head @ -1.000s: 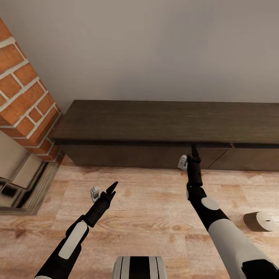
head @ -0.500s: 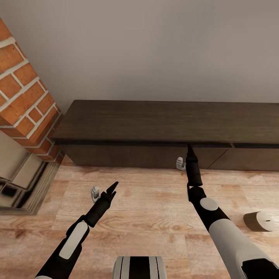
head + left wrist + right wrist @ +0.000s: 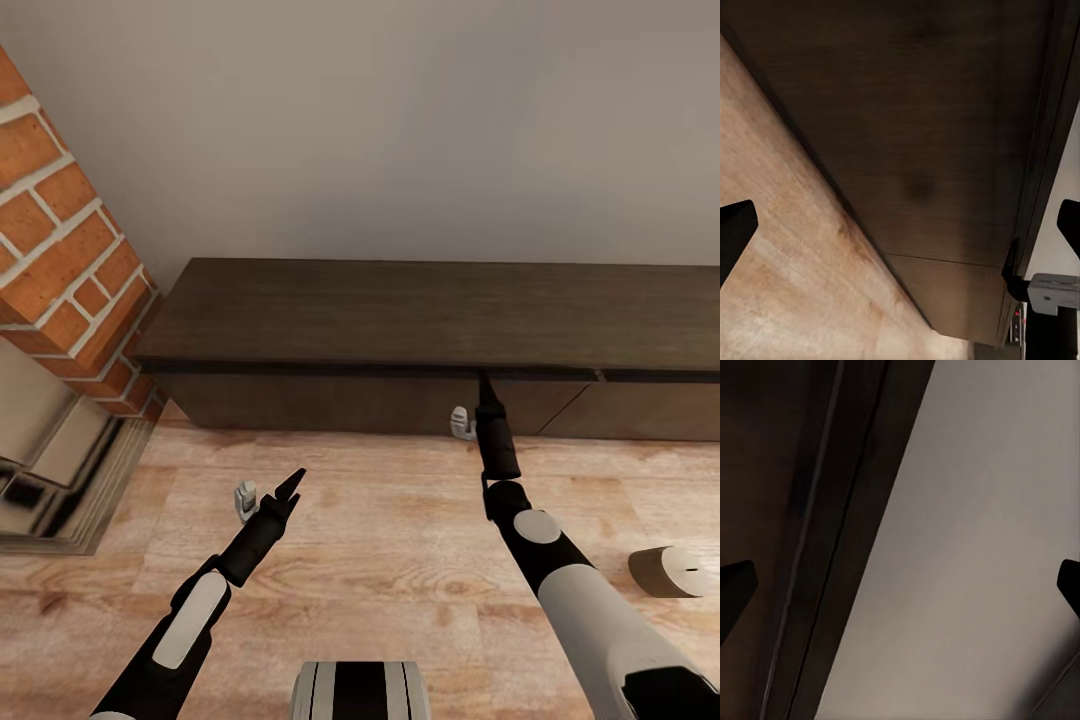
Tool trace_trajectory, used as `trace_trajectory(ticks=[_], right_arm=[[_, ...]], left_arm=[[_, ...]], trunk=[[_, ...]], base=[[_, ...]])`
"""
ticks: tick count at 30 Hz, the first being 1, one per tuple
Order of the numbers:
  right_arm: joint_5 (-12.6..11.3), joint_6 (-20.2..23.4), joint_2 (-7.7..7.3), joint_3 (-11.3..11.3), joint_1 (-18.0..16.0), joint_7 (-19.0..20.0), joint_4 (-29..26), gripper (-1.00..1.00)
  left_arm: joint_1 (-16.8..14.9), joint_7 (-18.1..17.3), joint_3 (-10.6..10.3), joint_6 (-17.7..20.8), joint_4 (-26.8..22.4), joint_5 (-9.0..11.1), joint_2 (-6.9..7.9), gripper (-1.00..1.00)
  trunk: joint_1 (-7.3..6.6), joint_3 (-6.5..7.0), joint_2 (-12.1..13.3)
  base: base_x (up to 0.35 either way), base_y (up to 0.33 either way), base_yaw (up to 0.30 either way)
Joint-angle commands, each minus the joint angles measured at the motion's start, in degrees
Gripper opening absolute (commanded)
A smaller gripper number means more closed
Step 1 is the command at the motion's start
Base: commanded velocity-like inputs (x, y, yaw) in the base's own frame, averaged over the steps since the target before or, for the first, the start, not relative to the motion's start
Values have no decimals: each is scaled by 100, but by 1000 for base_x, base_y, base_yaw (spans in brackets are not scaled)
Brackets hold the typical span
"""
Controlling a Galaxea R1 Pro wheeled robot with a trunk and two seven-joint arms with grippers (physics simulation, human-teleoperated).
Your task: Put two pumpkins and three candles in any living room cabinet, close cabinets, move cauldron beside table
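The long dark brown cabinet (image 3: 400,315) stands against the grey wall, its drawer fronts looking flush. My right gripper (image 3: 487,387) is open, with its tips at the front lip just under the cabinet top. The right wrist view (image 3: 900,585) looks past that dark edge (image 3: 787,472) to the pale wall. My left gripper (image 3: 290,488) hangs open over the wood floor, well short of the cabinet, with nothing between its fingers. Its wrist view (image 3: 900,225) faces a drawer front (image 3: 922,150). One beige candle (image 3: 672,571) stands upright on the floor at the right. The pumpkins, cauldron and table are out of view.
A brick chimney breast (image 3: 60,270) with a shiny fireplace surround (image 3: 50,460) stands at the left, close to the cabinet's end. Wood floor (image 3: 380,520) stretches between me and the cabinet. My base (image 3: 360,690) shows at the bottom edge.
My right gripper has shifted slightly left and farther in toward the cabinet's top lip. The left arm and the candle have not moved.
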Motion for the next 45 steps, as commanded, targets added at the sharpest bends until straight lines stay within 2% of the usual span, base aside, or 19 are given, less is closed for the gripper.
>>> trace_trajectory(ticks=[1,7,10,24,27,29,31,40,45], right_arm=[[0,5,8,-8,-8,2,11,100],[-52,61,24,-22,-104,-25,428,100],[-74,253,26,-24,-291,-46,681,100],[-99,343,32,-33,-592,-27,773,100],[-401,343,34,-40,-639,-2,776,100],[-762,338,34,-35,-757,14,865,100],[-998,336,34,-34,-842,17,1030,100],[-1159,289,53,-41,-884,19,1131,100],[-1460,282,60,-34,-885,19,1123,100]], left_arm=[[0,0,0,0,0,0,0,100],[0,0,0,0,0,0,1,100],[0,0,0,0,0,0,1,100],[0,0,0,0,0,0,1,100],[0,0,0,0,0,0,-1,100],[0,0,0,0,0,0,-6,100],[0,0,0,0,0,0,-7,100],[0,0,0,0,0,0,-8,100],[0,0,0,0,0,0,-6,100]], trunk=[[0,0,0],[0,0,0],[0,0,0],[0,0,0],[0,0,0],[0,0,0],[0,0,0],[0,0,0],[0,0,0]], base=[[0,0,0],[0,0,0],[0,0,0],[0,0,0],[0,0,0],[0,0,0],[0,0,0],[0,0,0],[0,0,0]])
